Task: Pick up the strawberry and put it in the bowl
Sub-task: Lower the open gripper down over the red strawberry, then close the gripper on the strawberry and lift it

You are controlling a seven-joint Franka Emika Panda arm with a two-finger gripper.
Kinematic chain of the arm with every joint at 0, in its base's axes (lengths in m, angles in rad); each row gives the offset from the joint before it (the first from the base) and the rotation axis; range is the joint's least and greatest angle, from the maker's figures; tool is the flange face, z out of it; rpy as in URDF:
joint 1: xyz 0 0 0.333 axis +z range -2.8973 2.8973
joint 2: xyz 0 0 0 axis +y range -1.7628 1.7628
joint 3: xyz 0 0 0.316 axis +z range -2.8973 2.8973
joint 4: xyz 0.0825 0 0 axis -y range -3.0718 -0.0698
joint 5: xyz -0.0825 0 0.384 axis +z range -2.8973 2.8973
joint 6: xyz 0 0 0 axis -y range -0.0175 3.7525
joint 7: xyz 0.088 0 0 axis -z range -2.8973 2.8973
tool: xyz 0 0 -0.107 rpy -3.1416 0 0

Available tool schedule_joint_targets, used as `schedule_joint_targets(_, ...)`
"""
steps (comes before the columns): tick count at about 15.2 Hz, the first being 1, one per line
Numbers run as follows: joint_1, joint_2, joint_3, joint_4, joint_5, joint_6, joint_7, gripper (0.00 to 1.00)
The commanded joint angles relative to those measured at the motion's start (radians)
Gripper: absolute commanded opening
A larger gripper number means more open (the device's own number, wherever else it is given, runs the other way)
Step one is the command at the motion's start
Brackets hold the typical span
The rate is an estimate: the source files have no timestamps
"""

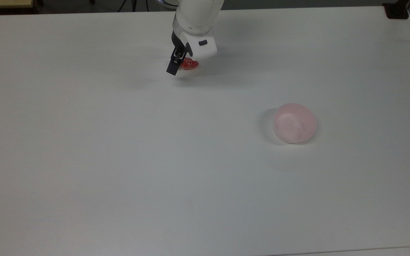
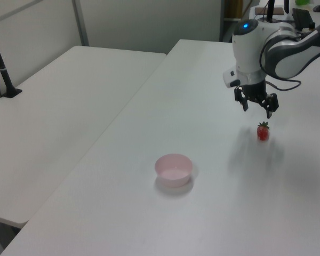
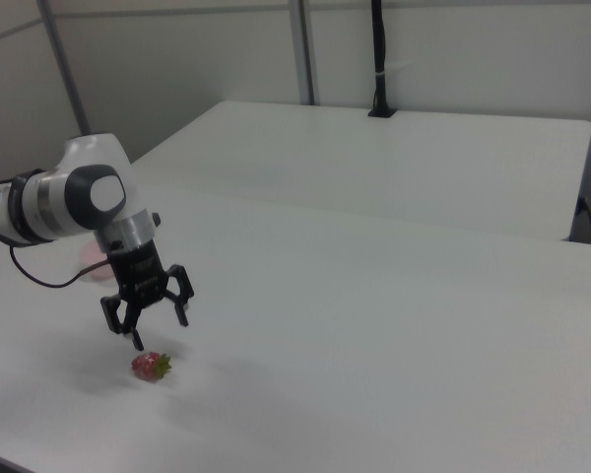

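Observation:
The strawberry (image 1: 192, 64) lies on the white table (image 1: 84, 149), its stem end hidden under my hand in the top view. In the left view the strawberry (image 2: 263, 132) sits just below my gripper (image 2: 257, 108), which hangs open a little above it. The right view has the gripper (image 3: 153, 330) open over the strawberry (image 3: 150, 366), not touching it. My gripper (image 1: 180, 64) holds nothing. The pale pink bowl (image 1: 295, 123) stands empty, right of the top view's centre. In the left view the bowl (image 2: 174, 169) is nearer the camera than the fruit.
A black clamp (image 1: 397, 10) sits on the table's far right corner in the top view. A second white table (image 2: 58, 112) adjoins on the left view's left, with a black pole (image 2: 1, 64) clamped to it. Wide bare tabletop lies between strawberry and bowl.

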Motion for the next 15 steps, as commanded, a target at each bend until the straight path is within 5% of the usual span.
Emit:
schedule_joint_targets(1,0.039,-0.023,-0.019,-0.065,-0.024,0.043,-0.024,0.86)
schedule_joint_targets(11,0.088,0.071,-0.017,-0.090,-0.074,0.120,0.040,0.76)
schedule_joint_targets(15,0.088,0.065,-0.019,-0.088,-0.079,0.121,0.038,0.55)
